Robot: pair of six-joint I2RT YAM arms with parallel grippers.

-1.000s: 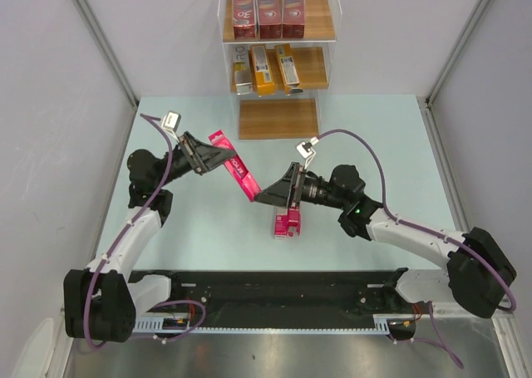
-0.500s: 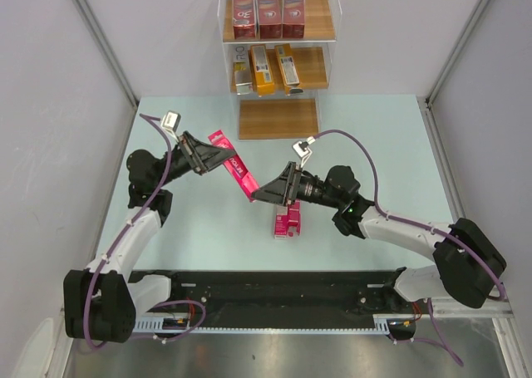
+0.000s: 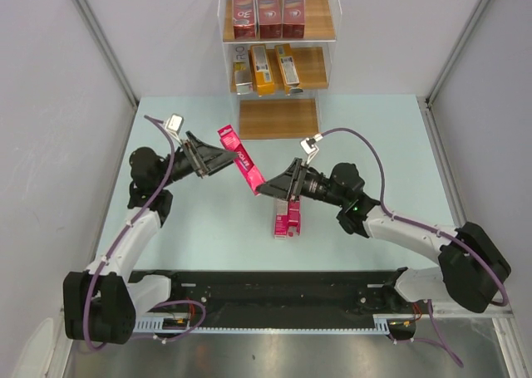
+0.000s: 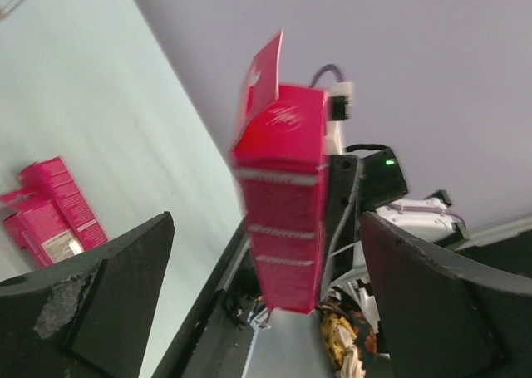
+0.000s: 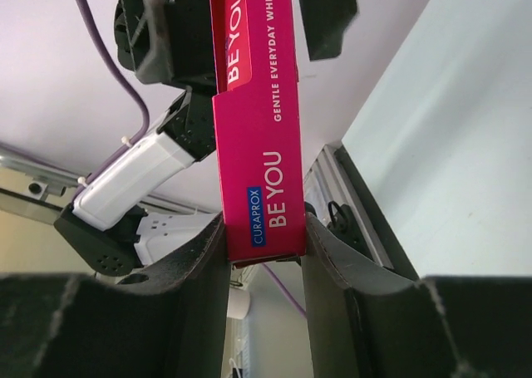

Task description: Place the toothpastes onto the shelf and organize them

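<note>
**Entry: one pink carton in the air, held by one end only**

The table (image 3: 374, 137) carries the shelf (image 3: 316, 62) at its far edge. All places below are given relative to that shelf.

- Top tier: dark red cartons (image 3: 269, 11) standing in a row.
- Middle tier: orange-yellow cartons (image 3: 274, 69) lying flat.
- Bottom board (image 3: 278, 119): bare. By my judgement the pink ones belong here.

In front of the shelf and slightly to its left, my left gripper (image 3: 223, 156) stands with its jaws spread wide. They flank the upper end of the pink carton (image 3: 243, 162) and grip nothing. My right gripper (image 3: 268, 187) is further out from the shelf and is clamped on the carton's lower end. The wrist view shows both pads pressed against its sides. The carton slants upward from that grip, clear of the table.

Two pink cartons (image 3: 288, 218) lie loose on the table under my right wrist, well in front of the shelf.

Risks:
- An end-only grip on a long box may let it pivot or slide as I swing it toward the shelf.
- The raised flap (image 4: 264, 66) could catch on the shelf's clear wall.
- My open left fingers sit close to the carton, so a sideways move could knock it.
- A low right wrist could scatter the loose pair.
</note>
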